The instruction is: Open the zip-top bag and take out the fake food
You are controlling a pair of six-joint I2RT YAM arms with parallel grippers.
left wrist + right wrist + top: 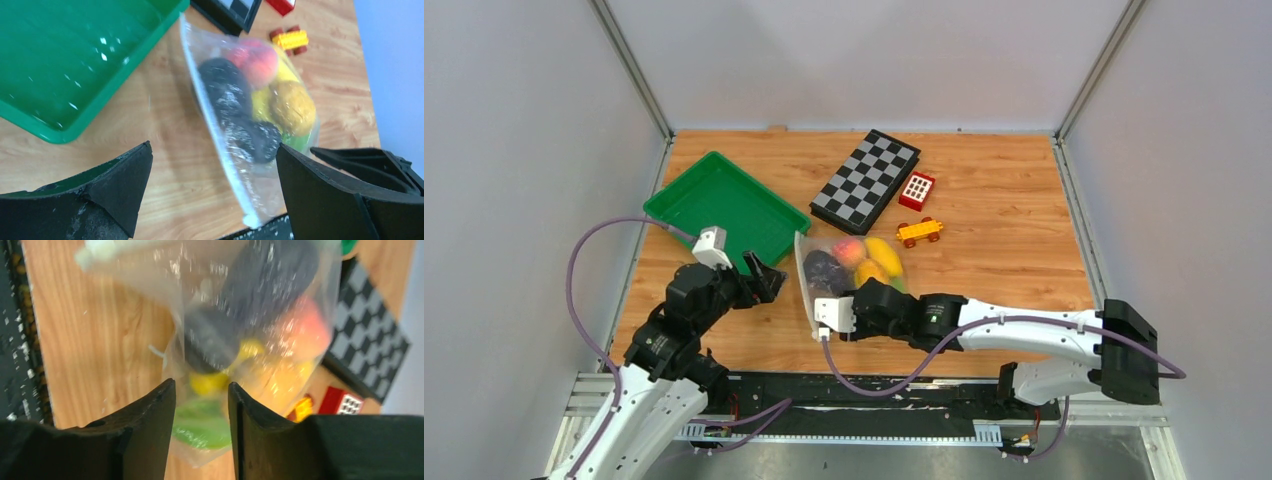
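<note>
The zip-top bag (816, 290) lies on the wooden table, its zip strip (212, 122) along the left edge. Inside is the fake food: a dark eggplant (824, 268), a peach (849, 250), yellow and orange pieces (879, 262) and a green piece (202, 422). My left gripper (767, 282) is open and empty just left of the bag; in its wrist view the jaws (214, 146) frame the zip strip's near end. My right gripper (864, 298) is over the bag's near right end. Its jaws (201, 384) stand a narrow gap apart, astride the corner with the green piece.
A green tray (714, 205) sits at the back left, close to my left gripper. A folded chessboard (865, 180), a red block with white squares (916, 190) and a yellow toy car (920, 231) lie behind the bag. A black rail (874, 385) runs along the table's near edge.
</note>
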